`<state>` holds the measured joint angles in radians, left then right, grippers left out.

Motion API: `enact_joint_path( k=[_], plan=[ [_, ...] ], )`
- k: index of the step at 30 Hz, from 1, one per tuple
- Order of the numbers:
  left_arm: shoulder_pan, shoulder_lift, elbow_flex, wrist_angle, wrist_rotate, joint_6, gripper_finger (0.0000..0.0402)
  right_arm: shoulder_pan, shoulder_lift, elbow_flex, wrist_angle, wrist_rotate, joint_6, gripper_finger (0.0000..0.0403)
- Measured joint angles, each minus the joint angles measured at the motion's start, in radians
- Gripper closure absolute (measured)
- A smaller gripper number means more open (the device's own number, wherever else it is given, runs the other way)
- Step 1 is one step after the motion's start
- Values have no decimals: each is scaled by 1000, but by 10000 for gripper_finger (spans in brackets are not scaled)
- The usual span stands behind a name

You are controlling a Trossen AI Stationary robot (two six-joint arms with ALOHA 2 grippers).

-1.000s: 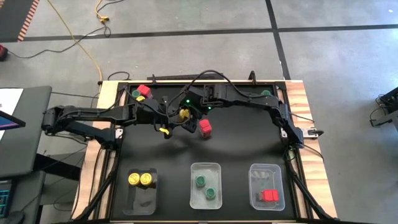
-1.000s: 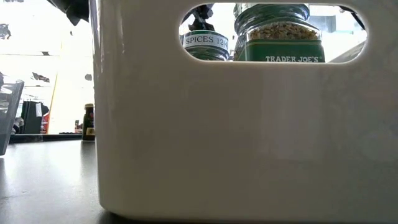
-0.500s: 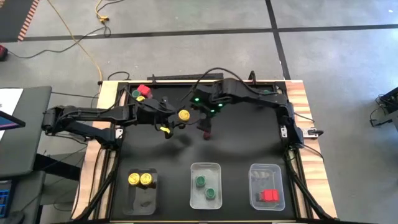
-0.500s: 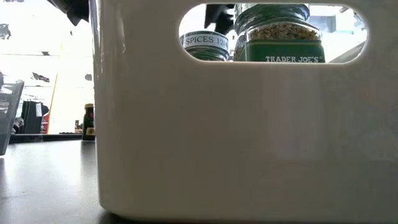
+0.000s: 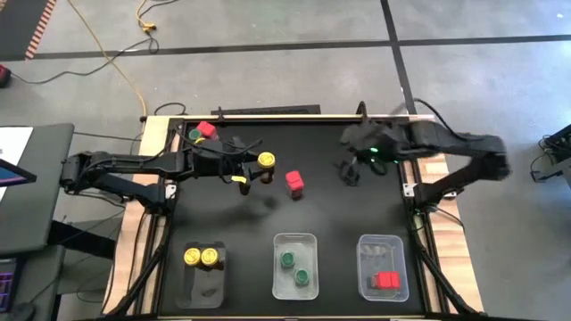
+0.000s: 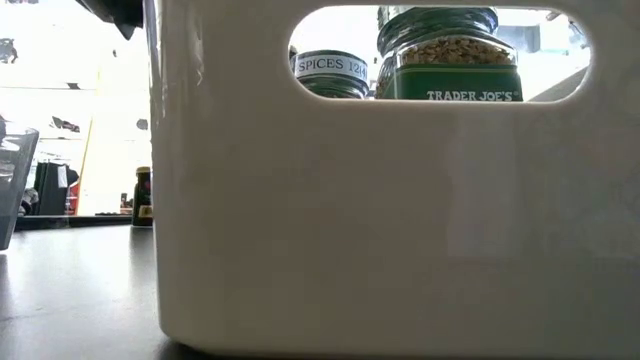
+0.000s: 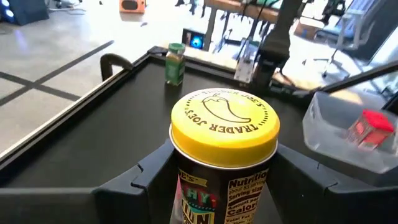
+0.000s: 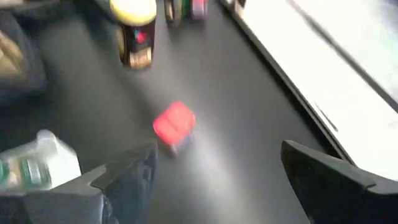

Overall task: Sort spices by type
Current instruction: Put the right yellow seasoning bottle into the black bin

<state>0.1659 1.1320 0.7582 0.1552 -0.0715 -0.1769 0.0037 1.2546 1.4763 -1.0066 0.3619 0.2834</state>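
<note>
We held a small dark spice jar with a round yellow lid [image 7: 224, 118] clamped in our left gripper [image 5: 256, 169] above the back of the black table [image 5: 339, 214], a grip we judged meant for the clear plastic tray [image 5: 202, 276] at front left, where two yellow-lidded jars [image 5: 201, 257] stood together. Our right gripper [image 5: 350, 171] hung with fingers spread and nothing between them near the right rear, apart from the red square-lidded jar [image 5: 294, 183] standing loose at mid-table. Green-lidded jars [image 5: 295, 268] filled the middle tray [image 5: 277, 242] and one red one was in the right tray [image 5: 364, 242], each kind to itself.
</note>
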Motion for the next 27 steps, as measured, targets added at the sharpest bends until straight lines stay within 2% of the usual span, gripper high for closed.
enact_joint_path(
  k=[5,7,10,12,16,19,25,27],
  plan=[
    [-10,0,2,59,1,-8,190,-15,-230,-472,628,19,92,37],
    [-10,0,18,57,1,-8,190,-20,-254,-610,883,10,141,37],
    [-10,0,48,55,-8,-6,193,-19,-236,-743,1158,0,169,37],
    [-10,-1,64,55,-8,6,194,-19,-211,-780,1263,-8,152,37],
    [-10,-1,92,41,-9,15,195,-44,-123,-788,1345,-8,45,37],
    [-10,-1,103,21,-9,15,195,-63,-40,-786,1454,-30,33,37],
    [-10,-1,105,15,-10,16,195,-71,131,-710,1535,-54,-34,37],
    [-10,-1,105,14,-10,28,196,-71,176,-669,1541,-91,-69,37]
  ],
)
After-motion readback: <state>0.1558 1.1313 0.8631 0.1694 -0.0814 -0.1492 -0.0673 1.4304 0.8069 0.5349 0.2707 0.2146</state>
